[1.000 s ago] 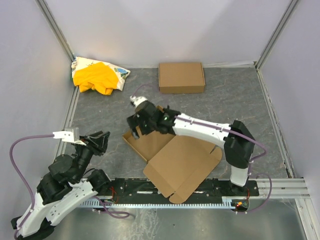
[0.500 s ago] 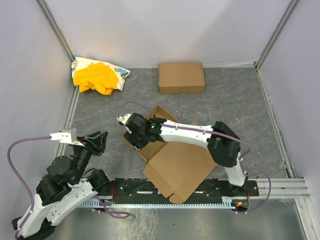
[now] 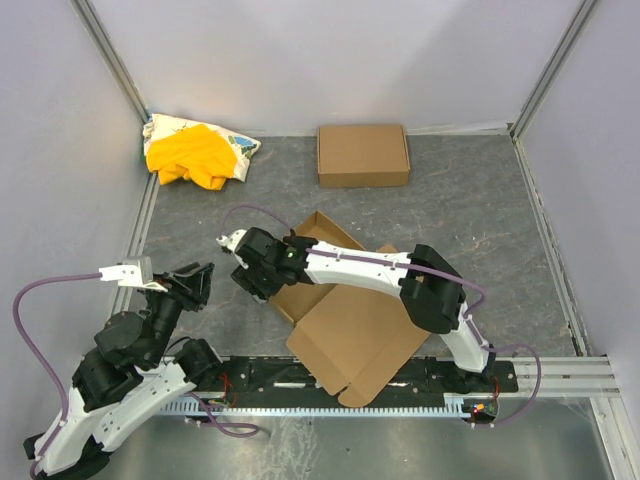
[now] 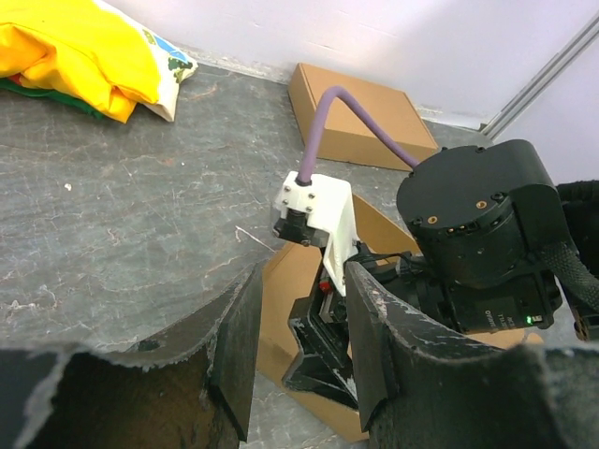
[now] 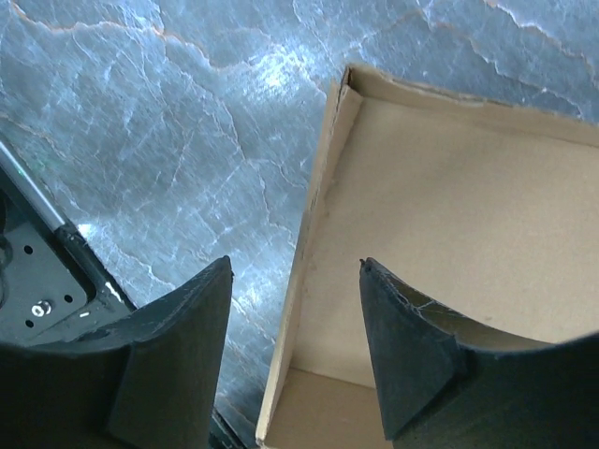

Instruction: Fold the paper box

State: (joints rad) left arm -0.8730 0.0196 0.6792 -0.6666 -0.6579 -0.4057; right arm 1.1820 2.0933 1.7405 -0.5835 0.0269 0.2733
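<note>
The paper box (image 3: pixel 350 320) lies in the middle of the table as a shallow brown tray with its big lid flap spread open toward the arm bases. My right gripper (image 3: pixel 257 280) reaches down over the tray's left wall. In the right wrist view that thin wall (image 5: pixel 314 234) stands between the fingers, clear of both. One finger (image 5: pixel 178 346) is outside over the table and the other inside the tray, so the right gripper (image 5: pixel 295 271) is open. My left gripper (image 3: pixel 198 276) hovers left of the box. It is open and holds nothing (image 4: pixel 304 281). Its camera looks at the right gripper (image 4: pixel 323 360).
A second flat closed cardboard box (image 3: pixel 363 155) rests at the back near the wall. A yellow cloth bundle (image 3: pixel 195 152) lies in the back left corner. Metal frame posts and grey walls enclose the table. The rail (image 3: pixel 560 375) with the arm bases runs along the near edge.
My right arm has swung left and down from above the tray's far side to its left wall, and its jaws have come closer together. The left arm has hardly moved.
</note>
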